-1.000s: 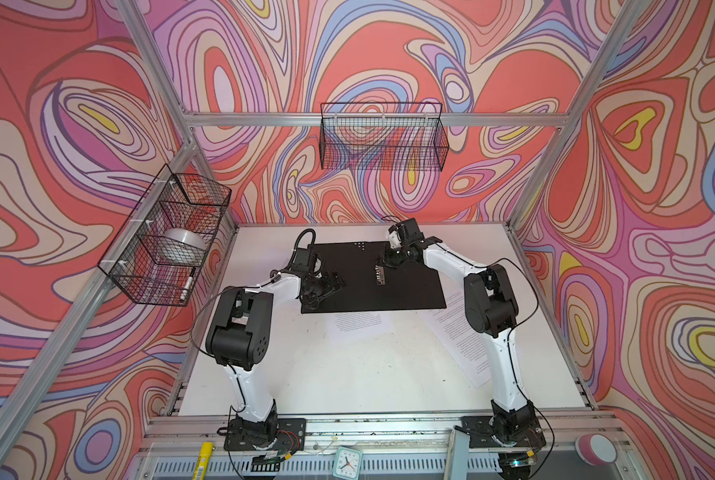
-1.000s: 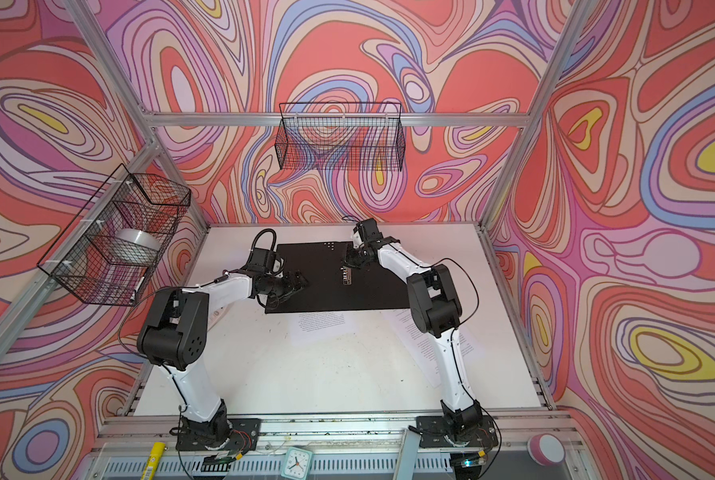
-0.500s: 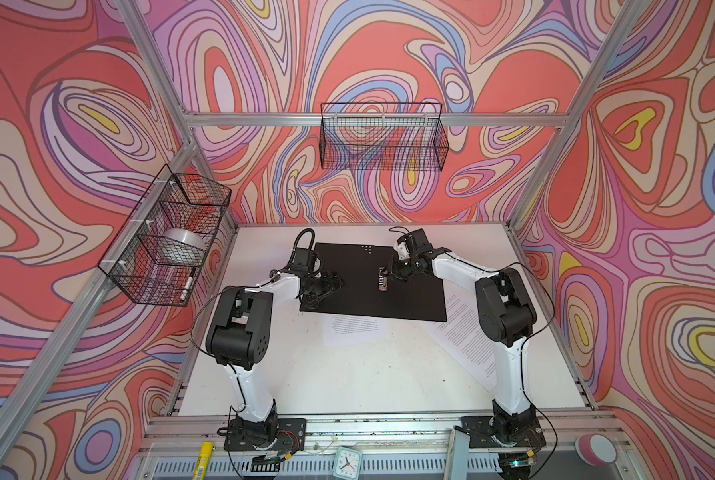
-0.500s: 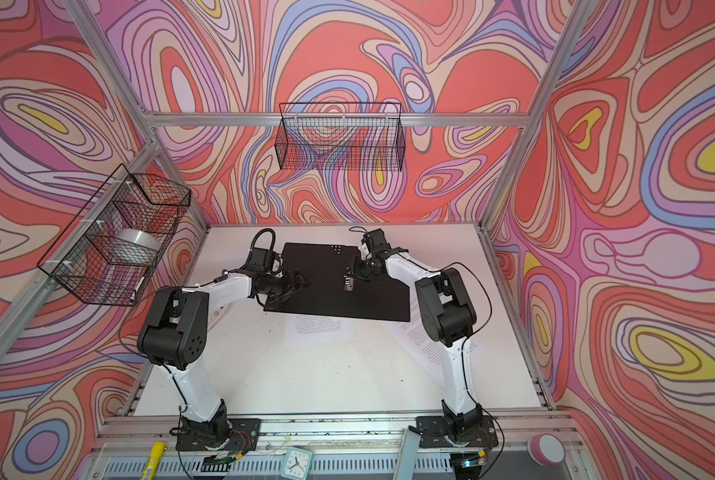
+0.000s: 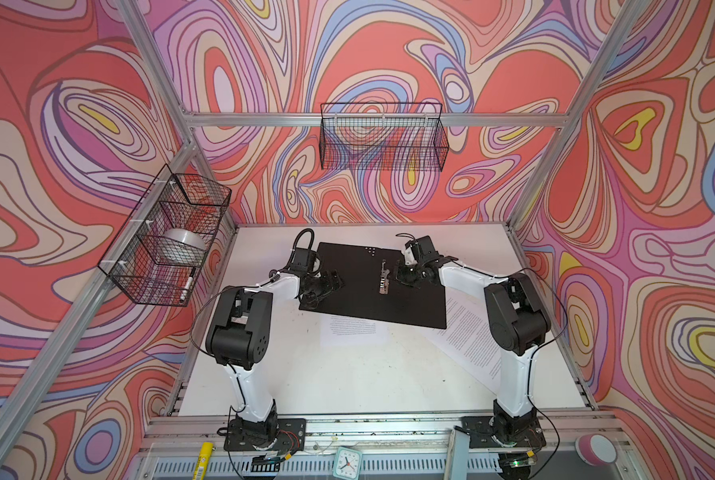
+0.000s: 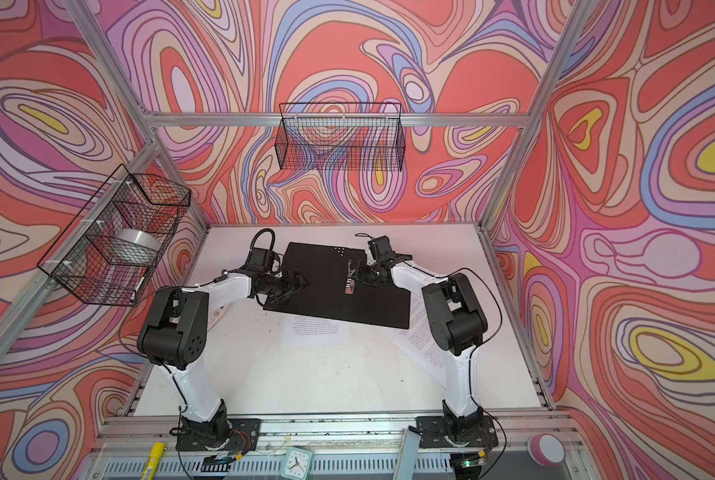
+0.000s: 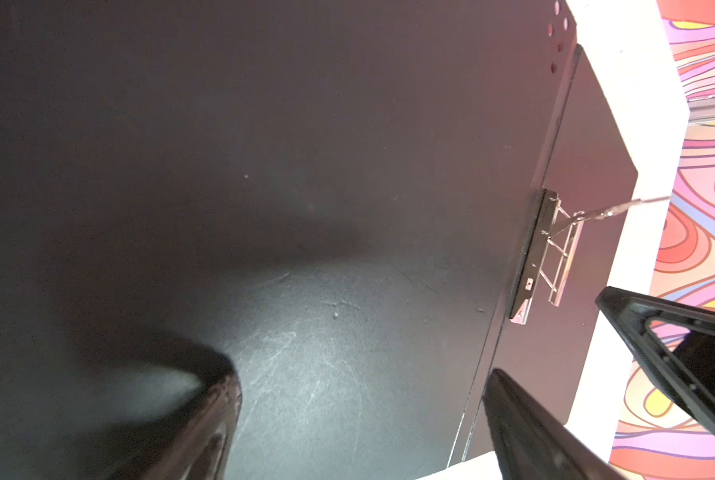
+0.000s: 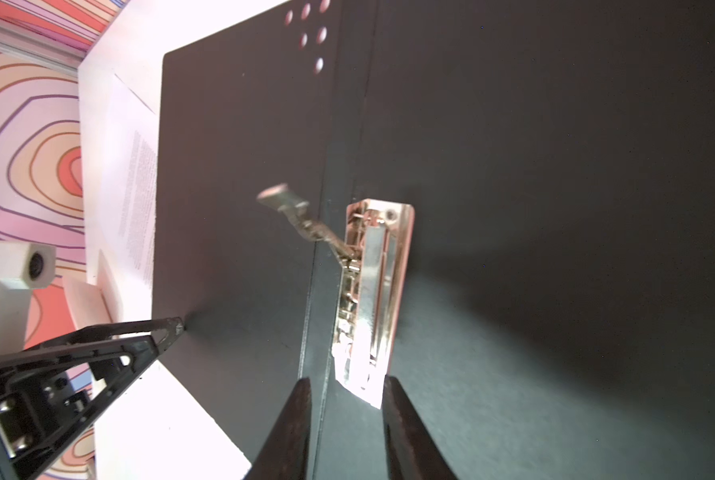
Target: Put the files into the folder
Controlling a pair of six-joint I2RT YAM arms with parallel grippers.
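Spread flat, black inside up, at the centre of both top views on the white table (image 5: 347, 386): the folder (image 5: 364, 303), its metal clip (image 5: 384, 281) on the spine with the lever (image 8: 281, 199) raised. Outside it, one of the files (image 5: 353, 332) tucked partly under the lower edge and another sheet (image 5: 472, 345) slanting away from the lower right corner, partly hidden by the right arm (image 5: 513, 316). Over the folder's left part, the left gripper (image 5: 331, 283) spread wide and empty; at the clip, the right gripper (image 8: 347, 380) only narrowly parted, nothing between its fingers (image 8: 297, 419)
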